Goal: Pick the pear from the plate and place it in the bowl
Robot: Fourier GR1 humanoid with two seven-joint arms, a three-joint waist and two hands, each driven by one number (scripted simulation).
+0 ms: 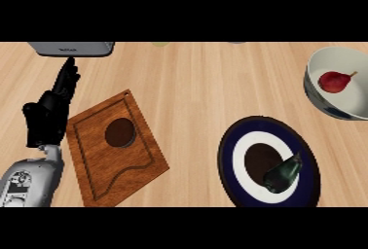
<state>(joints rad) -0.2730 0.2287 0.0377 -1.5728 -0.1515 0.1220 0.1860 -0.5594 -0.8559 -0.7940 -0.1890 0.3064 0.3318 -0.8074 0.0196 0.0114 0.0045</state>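
From the head view we see our left hand [50, 109] raised near the counter's [194, 82] left edge, fingers straight and pressed together. The red pear [335, 81] lies inside the bowl [316, 95] at the right edge. A dark object [283, 172] rests on the plate [233, 160].

Bowl [320, 99] cut by right edge

You have 1 view, from the robot's head, looking steeply down and close on the wooden surface [194, 92]; your left forearm [32, 182] enters from the lower edge at left.
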